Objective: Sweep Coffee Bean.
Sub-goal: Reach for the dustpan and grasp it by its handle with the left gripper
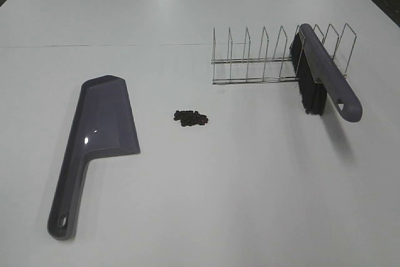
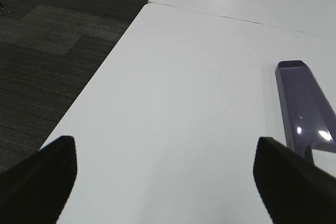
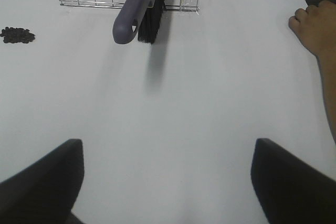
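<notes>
beans (image 1: 190,117) lay mid-frame, dustpan (image 1: 100,132) at left, brush (image 1: 326,72) on rack (image 1: 249,62) upper right, left end effector (image 2: 164,153) wide, right end effector (image 3: 167,153) wide

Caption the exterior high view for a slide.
Purple dustpan, coffee beans and brush resting in wire rack on white table.

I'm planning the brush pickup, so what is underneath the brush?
The brush lies across the wire rack, bristles hanging down; its handle end juts over bare table. Rack wires behind the bristles are covered; whether bristles touch the table is unclear.
</notes>
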Tool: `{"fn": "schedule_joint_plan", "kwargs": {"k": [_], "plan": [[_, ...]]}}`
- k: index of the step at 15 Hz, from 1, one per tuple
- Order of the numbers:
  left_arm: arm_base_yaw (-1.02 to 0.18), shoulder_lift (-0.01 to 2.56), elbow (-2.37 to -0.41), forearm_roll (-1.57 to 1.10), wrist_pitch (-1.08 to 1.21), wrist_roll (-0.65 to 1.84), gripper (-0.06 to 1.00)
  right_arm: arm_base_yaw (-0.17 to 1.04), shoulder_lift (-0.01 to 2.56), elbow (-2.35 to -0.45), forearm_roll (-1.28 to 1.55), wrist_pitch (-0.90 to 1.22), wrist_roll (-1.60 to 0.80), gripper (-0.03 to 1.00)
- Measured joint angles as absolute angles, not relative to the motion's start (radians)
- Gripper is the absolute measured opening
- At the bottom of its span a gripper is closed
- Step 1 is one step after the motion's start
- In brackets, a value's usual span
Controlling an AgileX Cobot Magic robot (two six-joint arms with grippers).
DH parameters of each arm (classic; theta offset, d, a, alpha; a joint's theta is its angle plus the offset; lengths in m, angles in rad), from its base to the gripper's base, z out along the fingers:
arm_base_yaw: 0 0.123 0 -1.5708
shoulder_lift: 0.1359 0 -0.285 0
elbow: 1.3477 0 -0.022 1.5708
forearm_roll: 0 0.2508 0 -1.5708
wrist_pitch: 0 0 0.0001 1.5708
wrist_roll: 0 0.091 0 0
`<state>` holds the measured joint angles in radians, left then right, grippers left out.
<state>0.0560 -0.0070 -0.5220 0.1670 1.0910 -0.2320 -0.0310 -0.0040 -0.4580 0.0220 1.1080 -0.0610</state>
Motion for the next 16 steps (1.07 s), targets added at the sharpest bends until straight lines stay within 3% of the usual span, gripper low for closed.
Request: {"fn": "schedule_joint_plan", "kwargs": {"k": [16], "plan": [[0.056, -0.007, -0.522, 0.148, 1.091, -0.190, 0.82, -0.031, -0.004, -0.458, 0.022, 1.108, -0.060, 0.76]]}}
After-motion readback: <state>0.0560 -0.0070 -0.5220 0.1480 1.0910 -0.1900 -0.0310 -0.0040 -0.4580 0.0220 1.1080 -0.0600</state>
